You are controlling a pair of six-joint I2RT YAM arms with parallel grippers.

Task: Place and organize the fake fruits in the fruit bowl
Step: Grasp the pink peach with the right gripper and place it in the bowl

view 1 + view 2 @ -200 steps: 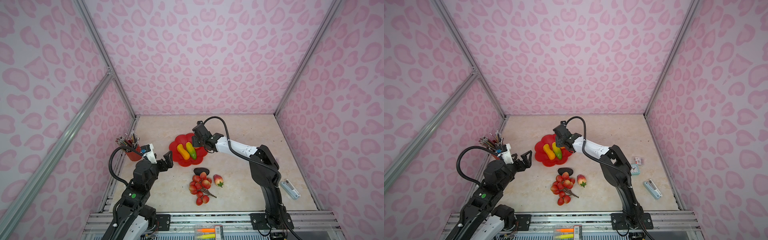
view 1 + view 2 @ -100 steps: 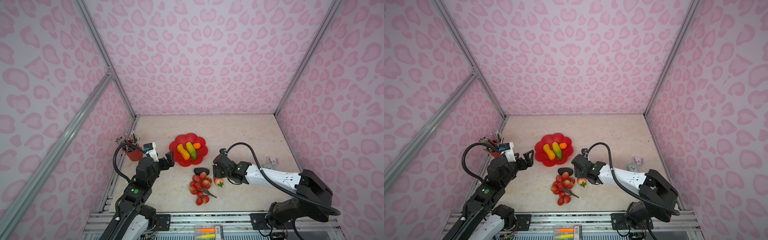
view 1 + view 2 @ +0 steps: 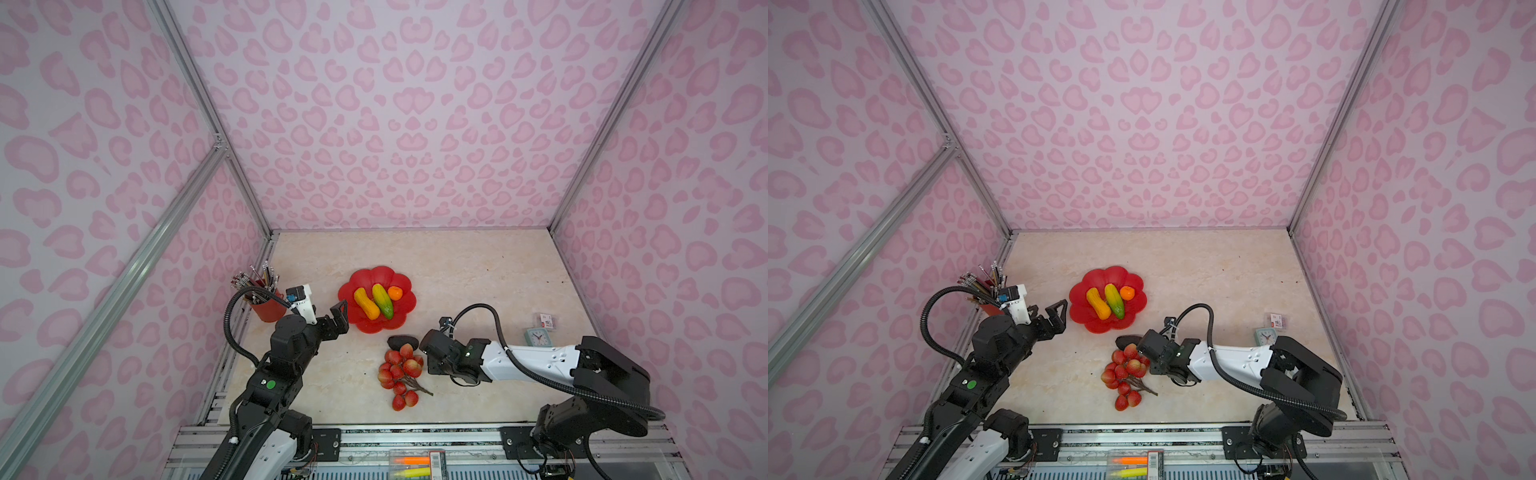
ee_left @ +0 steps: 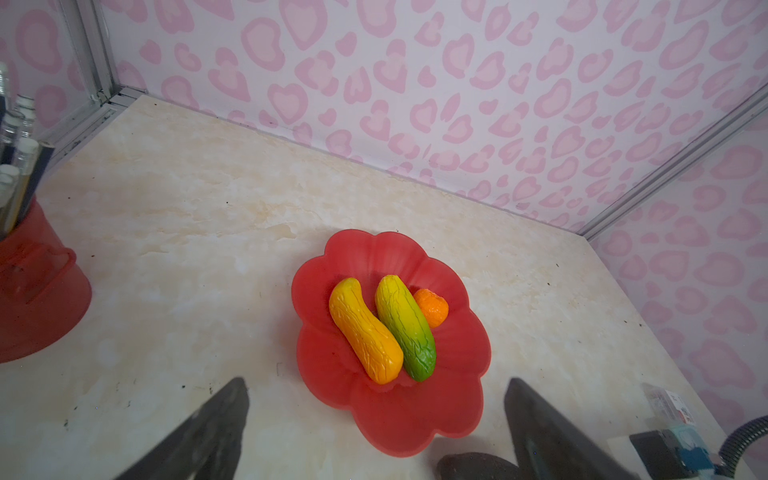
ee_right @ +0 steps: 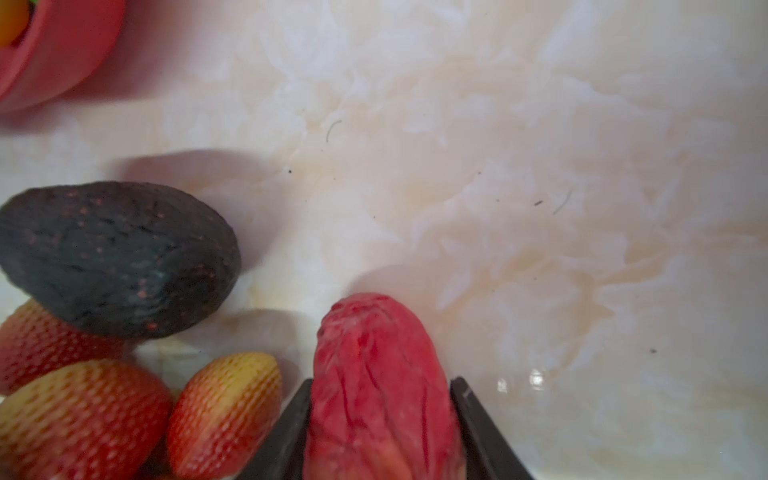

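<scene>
Starting nearest us, we see the red berry bunch (image 3: 397, 372) lying on the worktop (image 3: 478, 282). Just beyond it our right fingers (image 5: 478, 428) clamp the strawberry (image 5: 374, 353) from both sides, beside the dark avocado (image 3: 399, 341). Our left fingers (image 4: 199, 436) stand spread wide and empty near the fruit bowl (image 3: 376, 274). Inside it, the yellow-orange oblong fruit (image 3: 366, 303), yellow-green oblong fruit (image 3: 383, 301) and small orange (image 3: 395, 293) lie side by side.

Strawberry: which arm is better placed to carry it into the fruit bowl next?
Right. The right gripper has its jaws against both sides of the strawberry, beside the red berry bunch. The left gripper hangs open and empty by the fruit bowl, apart from the strawberry.
</scene>
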